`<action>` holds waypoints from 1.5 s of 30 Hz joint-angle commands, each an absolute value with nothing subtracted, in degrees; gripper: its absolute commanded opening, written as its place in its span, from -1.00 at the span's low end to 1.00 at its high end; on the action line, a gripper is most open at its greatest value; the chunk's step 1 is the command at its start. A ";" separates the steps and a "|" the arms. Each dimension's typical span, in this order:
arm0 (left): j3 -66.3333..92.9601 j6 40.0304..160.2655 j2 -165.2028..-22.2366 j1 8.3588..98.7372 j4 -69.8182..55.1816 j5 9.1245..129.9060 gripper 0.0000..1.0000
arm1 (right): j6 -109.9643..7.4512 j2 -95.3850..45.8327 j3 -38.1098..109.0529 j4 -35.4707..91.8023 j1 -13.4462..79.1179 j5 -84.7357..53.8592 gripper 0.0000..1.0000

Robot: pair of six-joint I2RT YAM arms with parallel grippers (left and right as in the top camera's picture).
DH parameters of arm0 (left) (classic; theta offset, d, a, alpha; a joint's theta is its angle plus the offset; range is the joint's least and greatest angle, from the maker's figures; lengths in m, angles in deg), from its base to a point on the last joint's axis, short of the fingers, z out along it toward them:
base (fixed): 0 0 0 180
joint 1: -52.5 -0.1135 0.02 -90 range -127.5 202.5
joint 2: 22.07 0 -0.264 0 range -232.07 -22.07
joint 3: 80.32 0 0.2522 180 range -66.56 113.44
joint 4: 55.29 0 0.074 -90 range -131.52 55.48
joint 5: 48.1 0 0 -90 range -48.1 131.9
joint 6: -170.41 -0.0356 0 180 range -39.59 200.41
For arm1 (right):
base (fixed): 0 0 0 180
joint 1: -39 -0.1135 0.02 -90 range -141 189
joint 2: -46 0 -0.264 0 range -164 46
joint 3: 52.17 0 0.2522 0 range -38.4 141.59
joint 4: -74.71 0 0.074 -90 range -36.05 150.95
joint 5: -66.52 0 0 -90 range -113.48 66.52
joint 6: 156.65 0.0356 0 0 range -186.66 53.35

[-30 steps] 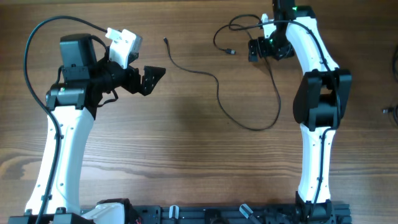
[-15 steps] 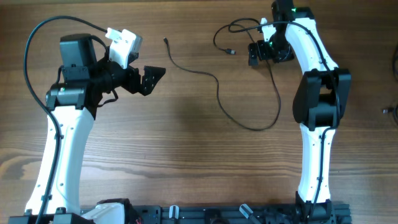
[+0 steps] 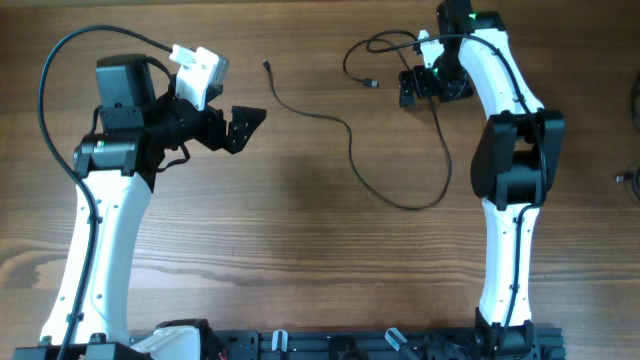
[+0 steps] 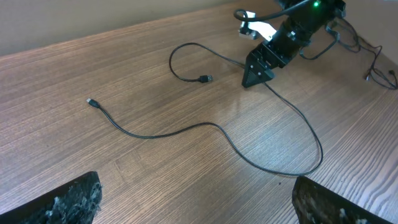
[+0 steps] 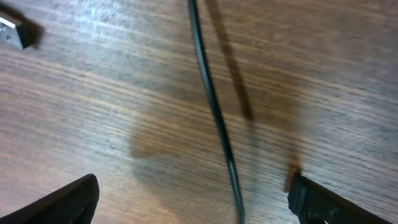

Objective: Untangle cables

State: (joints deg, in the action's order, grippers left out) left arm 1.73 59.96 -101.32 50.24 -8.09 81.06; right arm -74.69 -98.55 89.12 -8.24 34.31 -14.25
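I see my left pincer (image 3: 243, 123) spread apart above the table (image 3: 290, 250); my right pincer (image 3: 409, 84), also apart, straddles one of the cables (image 3: 350, 150) sprawled in loose loops between the arms.

Thin black cables (image 3: 351, 150) on a brown wood-grain table (image 3: 300, 260); white arms (image 3: 100, 250) with black joints.

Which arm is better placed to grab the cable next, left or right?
Right, probably. The right gripper sits low over the cable, which runs between its open jaws in the wrist view. The left gripper is open too but stands off to the side, apart from the cable's free plug.
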 commanded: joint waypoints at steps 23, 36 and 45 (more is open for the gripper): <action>2.56 59.81 -101.80 49.97 -8.25 82.39 1.00 | -80.85 -102.77 88.59 -12.74 25.26 -6.44 0.99; 2.56 59.79 -101.80 49.97 -8.23 82.37 1.00 | -79.95 -102.77 88.59 -13.72 19.25 -6.42 0.99; 2.56 59.81 -101.80 49.97 -8.25 82.39 1.00 | -76.55 -102.77 88.59 -12.06 15.10 -7.69 1.00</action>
State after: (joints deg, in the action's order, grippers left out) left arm 1.73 59.94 -101.32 50.24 -8.07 81.06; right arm -78.34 -98.88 89.14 -12.94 16.52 -8.94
